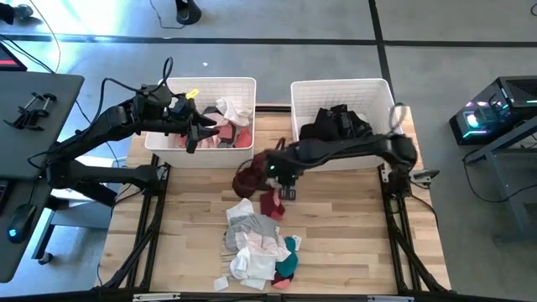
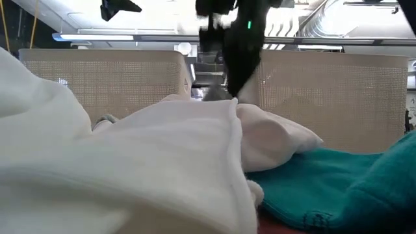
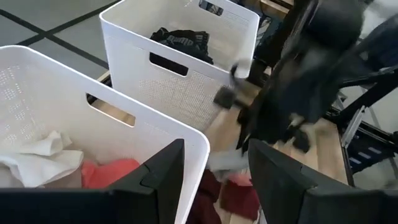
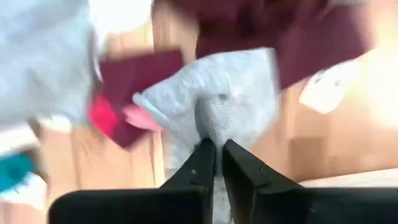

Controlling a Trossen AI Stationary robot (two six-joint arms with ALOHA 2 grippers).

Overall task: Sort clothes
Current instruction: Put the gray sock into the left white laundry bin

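Observation:
A pile of small clothes in grey, white, pink, teal and maroon lies on the wooden table's near middle. In the low view, white cloth and teal cloth fill the foreground. My right gripper stands over the pile's far end, beside a maroon garment. It is shut on a grey garment. My left gripper is open and empty above the left white basket's near rim. That basket holds white and coral clothes. My right gripper pinches a raised fold of the grey garment between its two fingertips, coming from above and pointing down. The rest of the garment hangs in the air below the fingers. One layer or several, I cannot tell.
The right white basket at the table's far right holds black clothes. It also shows in the left wrist view. Both baskets stand along the far edge. Bare wood lies left and right of the pile.

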